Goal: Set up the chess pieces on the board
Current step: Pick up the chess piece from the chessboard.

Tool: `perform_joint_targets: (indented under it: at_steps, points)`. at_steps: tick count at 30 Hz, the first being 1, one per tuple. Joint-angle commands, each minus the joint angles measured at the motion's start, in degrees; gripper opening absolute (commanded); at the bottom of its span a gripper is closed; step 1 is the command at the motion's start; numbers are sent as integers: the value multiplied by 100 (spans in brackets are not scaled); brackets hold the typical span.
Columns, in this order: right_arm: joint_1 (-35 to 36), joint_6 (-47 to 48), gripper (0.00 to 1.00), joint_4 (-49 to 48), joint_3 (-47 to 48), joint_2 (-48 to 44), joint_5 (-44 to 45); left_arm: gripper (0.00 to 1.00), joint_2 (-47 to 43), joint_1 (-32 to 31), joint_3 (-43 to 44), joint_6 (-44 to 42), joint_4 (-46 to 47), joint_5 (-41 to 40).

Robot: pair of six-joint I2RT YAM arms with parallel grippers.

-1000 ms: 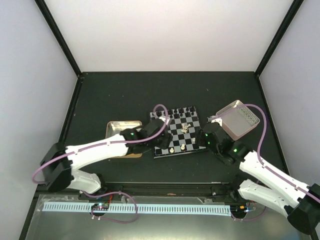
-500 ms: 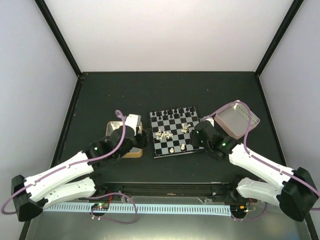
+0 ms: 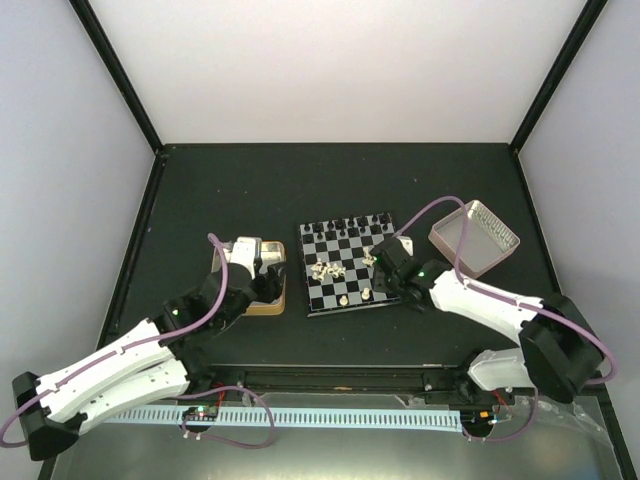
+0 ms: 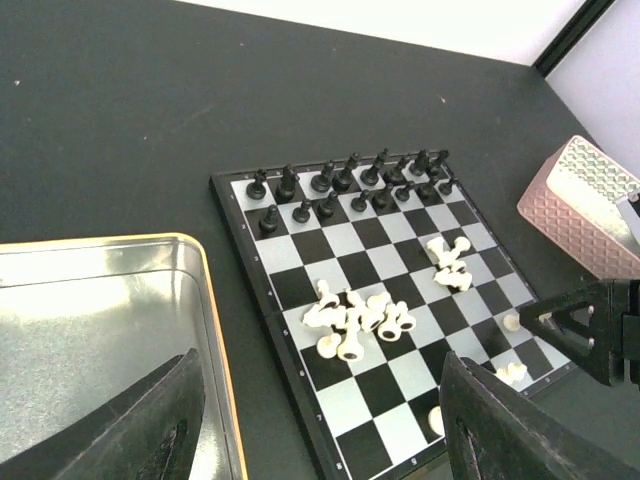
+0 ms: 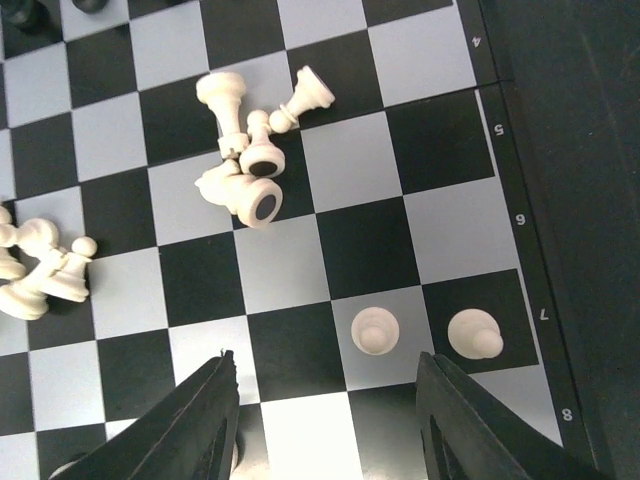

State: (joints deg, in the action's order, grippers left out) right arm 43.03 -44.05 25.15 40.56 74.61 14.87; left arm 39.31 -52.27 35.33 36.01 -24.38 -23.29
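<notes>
Dark matting is covering the table (image 3: 200,190), and pale walls are rising around it on three sides. The board (image 4: 330,245) is lying near the middle of the mat, turned slightly askew. It is sitting between a gold-rimmed tin tray (image 4: 80,320) just beside its left edge and a pink-sided tray (image 3: 475,240) off to its right.

I am holding my left gripper (image 4: 320,370) over the right part of the tin tray. Its fingers (image 4: 150,430) are spread wide and are gripping nothing. I am hanging my right gripper (image 5: 328,365) low over the right side of the board. Its fingers (image 5: 455,430) are also standing well apart, with nothing between them.

The black chess pieces (image 4: 345,185) are standing upright in two rows along the far edge of the board. The cream chess pieces (image 4: 355,320) are mostly lying tumbled. One heap is sprawling over the squares left of centre, and a smaller heap (image 5: 250,160) is lying toward the right, several of its pieces on their sides and touching. Just ahead of my right fingertips, two cream pawns (image 5: 375,330) are standing upright on neighbouring squares in the row marked 7, close to the right rim. One is sitting on a light square and the other on a dark one.
</notes>
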Motion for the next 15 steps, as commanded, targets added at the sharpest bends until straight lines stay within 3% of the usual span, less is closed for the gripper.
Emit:
perform_joint_targets:
  at_steps: [1,15]
  points:
    - [-5,-14,50,-98,232,288,27,66,35,50,-61,152,118,76]
    - [-56,280,45,-32,1168,1321,180,66,235,85,-129,222,289,435]
